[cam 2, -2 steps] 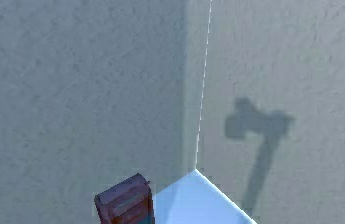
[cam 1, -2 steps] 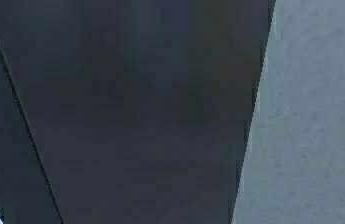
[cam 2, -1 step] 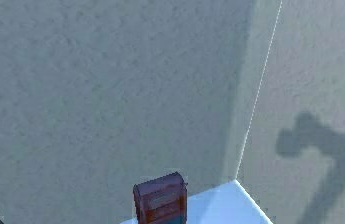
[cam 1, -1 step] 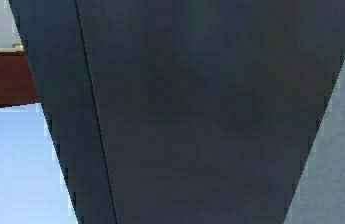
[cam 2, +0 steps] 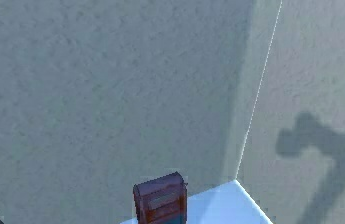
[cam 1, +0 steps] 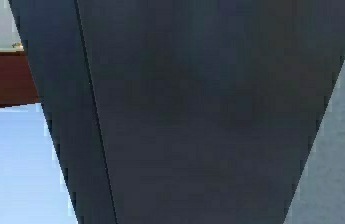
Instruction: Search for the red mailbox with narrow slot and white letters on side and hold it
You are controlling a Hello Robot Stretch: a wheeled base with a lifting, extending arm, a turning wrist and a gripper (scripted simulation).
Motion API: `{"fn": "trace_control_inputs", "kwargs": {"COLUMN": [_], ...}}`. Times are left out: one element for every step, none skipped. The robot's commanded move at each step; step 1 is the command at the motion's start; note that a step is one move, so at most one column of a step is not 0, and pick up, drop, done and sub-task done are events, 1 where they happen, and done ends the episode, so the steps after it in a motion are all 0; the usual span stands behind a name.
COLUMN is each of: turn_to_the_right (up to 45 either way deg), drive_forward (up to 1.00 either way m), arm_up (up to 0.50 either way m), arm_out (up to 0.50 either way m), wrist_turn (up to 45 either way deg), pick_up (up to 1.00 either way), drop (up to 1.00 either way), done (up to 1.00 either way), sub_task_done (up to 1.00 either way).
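- Gripper: its state cannot be told from these views, and I will not guess it.
- Nearest thing on the reaching side: a small red box [cam 2: 160, 200] at the arm side view's bottom edge, just left of the middle. It stands upright against the grey wall [cam 2: 100, 90], near the room's corner, on a pale floor [cam 2: 225, 205].
- The box has dark bands across its front. No slot or white letters can be made out, so I judge it only a likely mailbox, not a sure one.
- Ahead: a dark panel [cam 1: 200, 110] stands very close and takes up most of the forward view. At that view's left edge there is a piece of brown furniture [cam 1: 2, 80] with pale floor below it.
- Step in hand: by my reading, the search is nearly over and the approach has yet to start. Nothing suggests a grasp has begun.
- Next move calls for bringing the box farther up into the arm side view, so its face can be checked. Then the base must line up so the arm's reach points at it. The wall just behind the box leaves little room to overshoot.
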Motion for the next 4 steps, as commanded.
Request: {"fn": "trace_control_inputs", "kwargs": {"turn_to_the_right": [0.0,0.0,0.0,0.0], "drive_forward": [0.00,0.00,0.00,0.00], "arm_up": [0.00,0.00,0.00,0.00], "arm_out": [0.42,0.00,0.00,0.00], "wrist_turn": [0.0,45.0,45.0,45.0], "pick_up": [0.00,0.00,0.00,0.00], "drop": [0.00,0.00,0.00,0.00], "done": [0.00,0.00,0.00,0.00], "sub_task_done": [0.00,0.00,0.00,0.00]}}
